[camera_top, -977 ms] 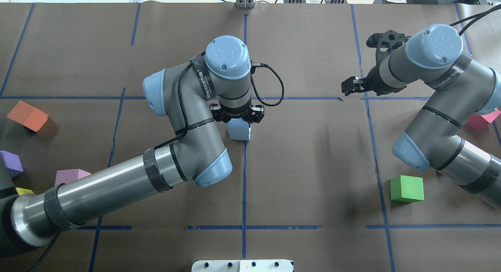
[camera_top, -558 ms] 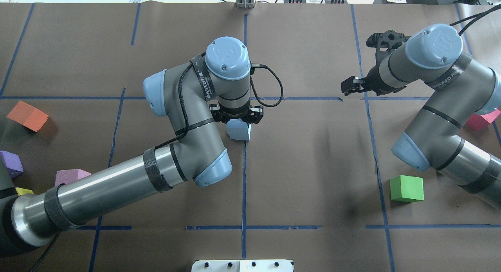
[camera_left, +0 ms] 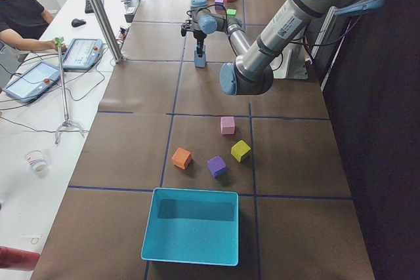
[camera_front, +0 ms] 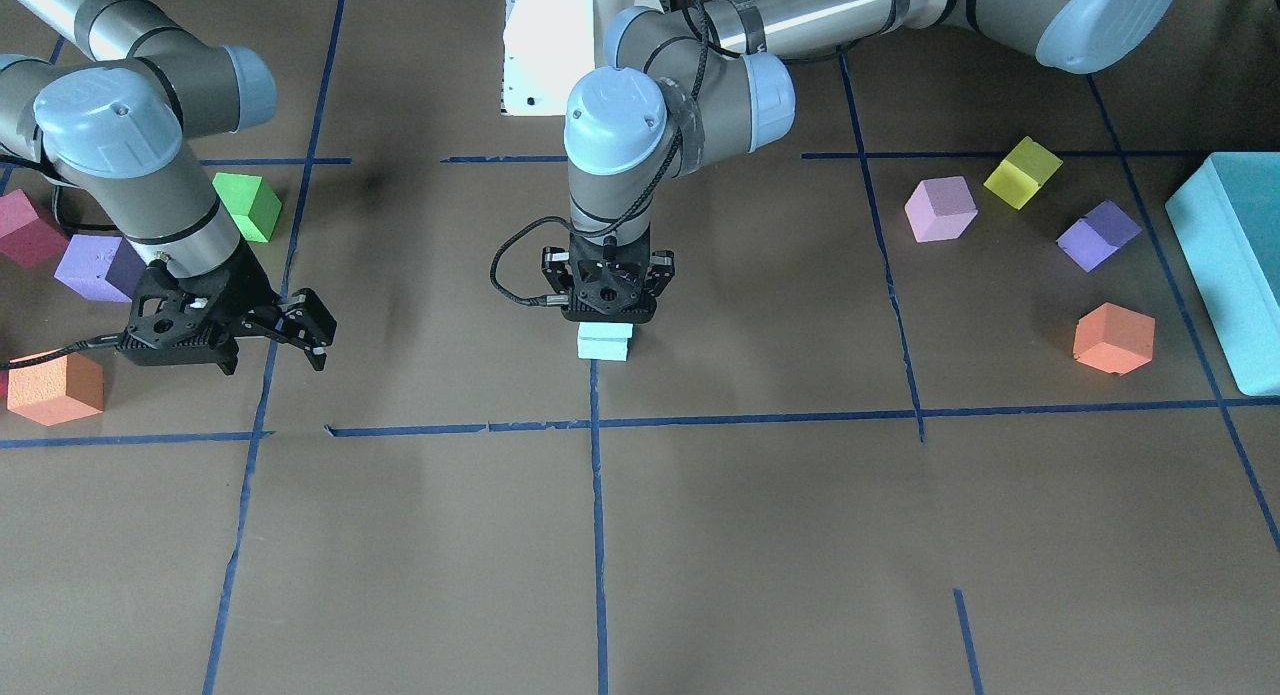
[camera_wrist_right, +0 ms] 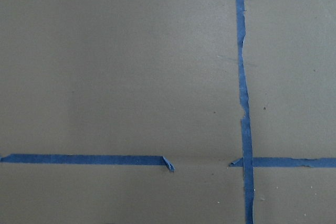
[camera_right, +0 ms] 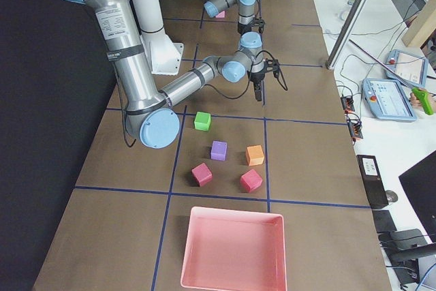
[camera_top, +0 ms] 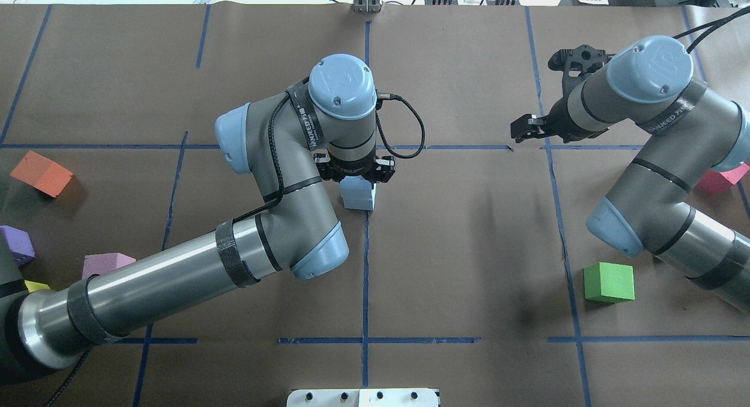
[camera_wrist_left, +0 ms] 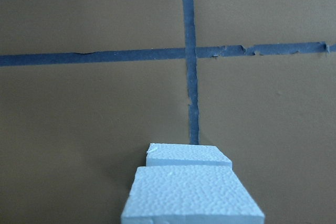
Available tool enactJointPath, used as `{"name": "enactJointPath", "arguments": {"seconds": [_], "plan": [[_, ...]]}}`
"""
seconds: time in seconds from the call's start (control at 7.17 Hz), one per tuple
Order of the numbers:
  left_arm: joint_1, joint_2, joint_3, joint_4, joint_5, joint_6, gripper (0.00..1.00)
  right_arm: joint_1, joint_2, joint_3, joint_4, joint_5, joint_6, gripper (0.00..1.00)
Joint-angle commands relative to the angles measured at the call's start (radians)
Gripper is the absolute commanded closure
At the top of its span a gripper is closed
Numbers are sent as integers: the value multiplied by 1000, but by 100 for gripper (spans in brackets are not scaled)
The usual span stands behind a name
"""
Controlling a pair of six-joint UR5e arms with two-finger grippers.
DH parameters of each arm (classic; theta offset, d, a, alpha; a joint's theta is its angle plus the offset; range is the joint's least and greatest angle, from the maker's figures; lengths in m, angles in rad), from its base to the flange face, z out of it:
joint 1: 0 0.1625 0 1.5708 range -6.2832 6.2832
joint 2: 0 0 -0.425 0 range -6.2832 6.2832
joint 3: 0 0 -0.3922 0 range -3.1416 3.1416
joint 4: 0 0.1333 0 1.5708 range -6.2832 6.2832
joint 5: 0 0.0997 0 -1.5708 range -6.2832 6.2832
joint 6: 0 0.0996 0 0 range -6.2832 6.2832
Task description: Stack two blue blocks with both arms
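Two pale blue blocks stand stacked at the table's middle, on a blue tape line. The upper blue block [camera_wrist_left: 191, 195] sits on the lower blue block [camera_wrist_left: 189, 155], set a little toward the camera. In the front view the stack [camera_front: 604, 341] shows just under my left gripper [camera_front: 608, 310]. In the overhead view my left gripper [camera_top: 355, 175] points straight down over the upper block [camera_top: 358, 195] and is shut on it; its fingertips are hidden. My right gripper [camera_top: 523, 130] is open and empty, well to the left of the stack in the front view [camera_front: 305, 337].
A green cube [camera_top: 609, 282] lies under the right arm, with a magenta cube [camera_top: 723, 178] behind it. Orange [camera_top: 41, 173], purple [camera_top: 14, 245] and lilac [camera_top: 105, 262] cubes lie at the left. A teal box [camera_front: 1225, 265] and a pink tray [camera_right: 231, 250] stand at the table's ends.
My left arm has shifted only very slightly over the stack, with the blue block still in the gripper. The right arm has not moved.
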Motion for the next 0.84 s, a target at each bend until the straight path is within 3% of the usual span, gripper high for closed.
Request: {"name": "enactJointPath", "arguments": {"seconds": [0.0,0.28,0.56,0.7], "plan": [[4,1,0,-1,12,17,55,0,-1,1,0,0,-1,0],[15,2,0,-1,12,36,52,0,-1,3,0,0,1,0],[15,4,0,-1,11,65,6,0,0,3,0,0,1,0],[15,4,-3,-1,11,66,1,0,0,3,0,0,1,0]]}}
